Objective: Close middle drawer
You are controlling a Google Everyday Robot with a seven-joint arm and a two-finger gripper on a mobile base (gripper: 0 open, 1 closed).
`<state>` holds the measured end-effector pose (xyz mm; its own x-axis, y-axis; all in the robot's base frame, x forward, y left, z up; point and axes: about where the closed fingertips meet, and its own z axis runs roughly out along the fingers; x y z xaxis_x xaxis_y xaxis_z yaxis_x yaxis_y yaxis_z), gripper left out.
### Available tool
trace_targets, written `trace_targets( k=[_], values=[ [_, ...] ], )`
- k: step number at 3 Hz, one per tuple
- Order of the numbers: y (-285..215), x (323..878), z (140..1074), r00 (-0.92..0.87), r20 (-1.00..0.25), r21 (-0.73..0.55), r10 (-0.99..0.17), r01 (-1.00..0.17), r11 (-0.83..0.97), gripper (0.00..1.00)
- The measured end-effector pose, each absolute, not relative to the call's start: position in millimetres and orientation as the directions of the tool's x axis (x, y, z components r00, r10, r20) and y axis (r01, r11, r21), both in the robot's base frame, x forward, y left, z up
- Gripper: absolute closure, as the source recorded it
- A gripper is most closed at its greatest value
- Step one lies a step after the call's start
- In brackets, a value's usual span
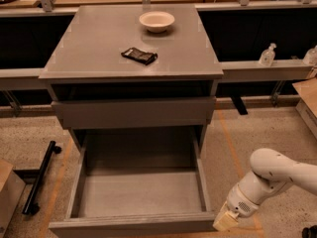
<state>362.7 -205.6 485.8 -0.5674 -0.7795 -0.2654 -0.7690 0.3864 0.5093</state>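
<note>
The middle drawer [138, 192] is a deep grey box pulled far out of the grey cabinet [74, 58], and it is empty. Its flat front panel [133, 225] lies along the bottom edge of the view. Above it, another grey drawer front [133, 113] stands slightly out from the cabinet. My gripper [225, 221] is at the end of the white arm [277, 175] at the lower right. It is low, right beside the right end of the open drawer's front panel. Whether it touches the panel does not show.
A white bowl [156, 21] and a dark packet [139, 55] lie on the cabinet top. Clear bottles [267, 55] stand on the ledge at the right. A black bar [39, 176] and a cardboard box [7, 195] are on the floor at the left.
</note>
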Motion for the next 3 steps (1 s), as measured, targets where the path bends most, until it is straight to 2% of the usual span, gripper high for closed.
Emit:
trace_targets(
  k=[1, 2, 3],
  values=[
    [-206, 354, 460, -0.595, -0.248, 0.557, -0.765, -0.733, 0.390, 1.00],
    [-194, 378, 438, -0.590, -0.292, 0.574, -0.753, -0.737, 0.356, 1.00],
    [-194, 378, 438, -0.590, -0.292, 0.574, -0.753, -0.737, 0.356, 1.00]
  ],
)
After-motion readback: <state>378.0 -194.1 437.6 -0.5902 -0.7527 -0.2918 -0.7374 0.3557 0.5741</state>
